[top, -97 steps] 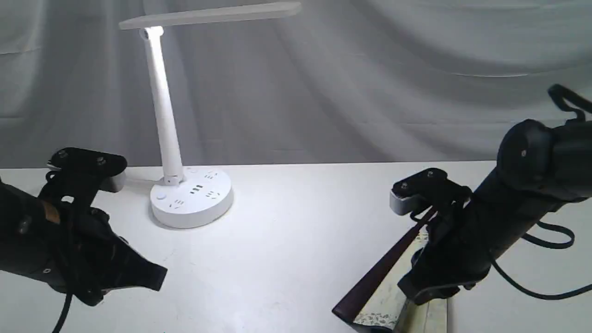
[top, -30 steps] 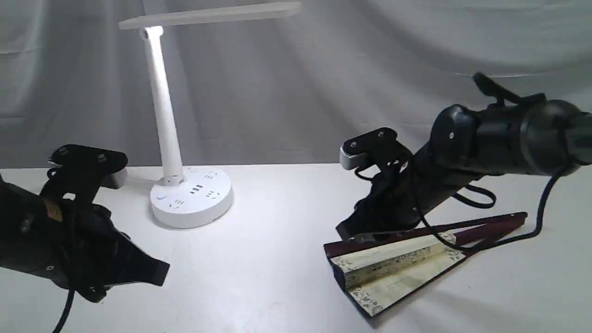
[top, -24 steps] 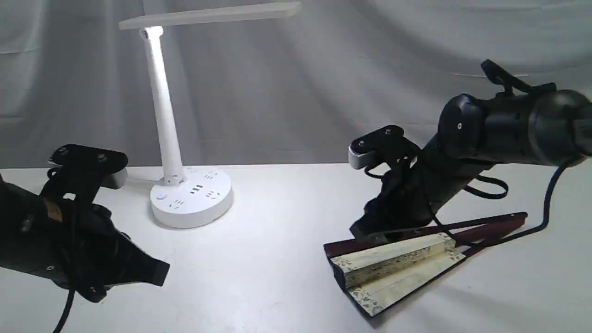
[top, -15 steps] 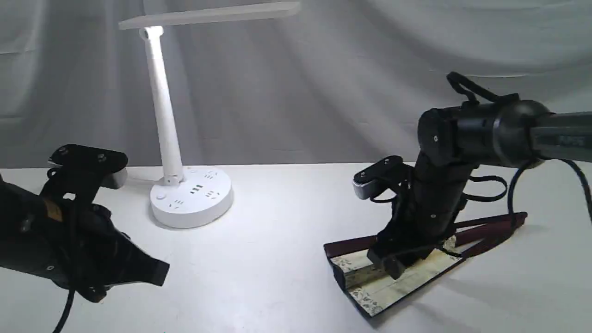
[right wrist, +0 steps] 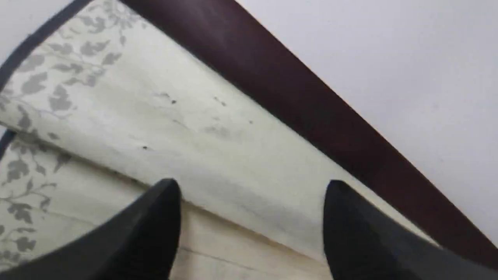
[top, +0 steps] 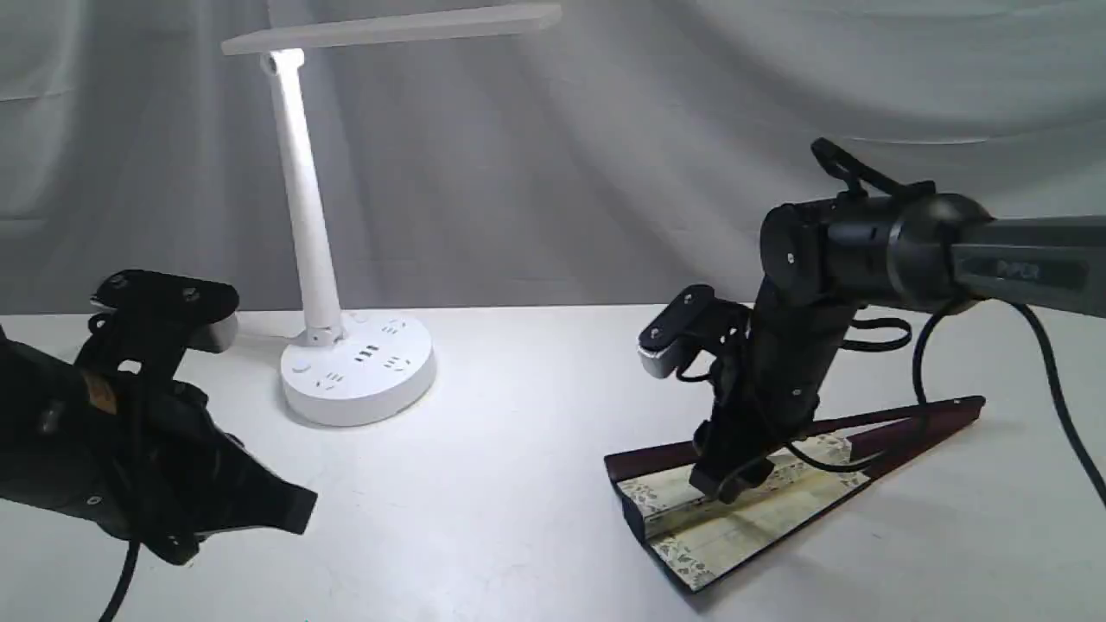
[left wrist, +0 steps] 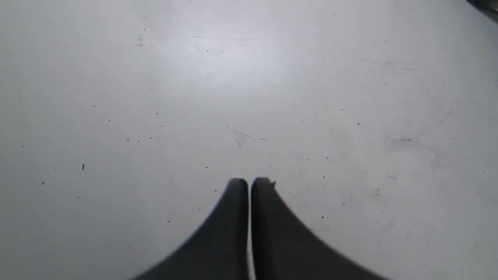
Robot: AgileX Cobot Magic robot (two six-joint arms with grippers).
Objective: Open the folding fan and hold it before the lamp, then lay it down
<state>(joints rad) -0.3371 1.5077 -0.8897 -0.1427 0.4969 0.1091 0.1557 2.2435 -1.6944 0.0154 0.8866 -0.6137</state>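
At the far left the left pincer (top: 292, 510) hangs low over the bench (top: 518, 510), a matte black wedge narrowing to a blunt tip. Its wrist view shows the two smooth dark fingers (left wrist: 237, 194) pressed together with only a hairline seam between them, holding nothing. Below them is bare pale bench, finely scratched and dotted with dark specks that the exterior view does not pick up.

Behind it stands the lamp (top: 315, 259), glossy white plastic. It has a round, thick base with socket holes on top, a slim stem leaning slightly, and a long flat head reaching out level to the right. A grey cloth backdrop (top: 734, 121) hangs in soft folds behind the bench.

On the right the folding fan (top: 760, 518) lies on the bench, well apart from the lamp and only partly spread. A few cream paper pleats show between dark maroon wooden guards that taper to a point at the far right.

The right pincer (top: 721, 485) points steeply down onto the leaf, jaws set wide apart and gripping nothing. Whether its tips touch the paper cannot be told. The right wrist view shows the grey leaf-and-flower print along the paper's dark-edged border, small stains on the cream, and a raised fold running between the two black fingertips (right wrist: 163, 202).
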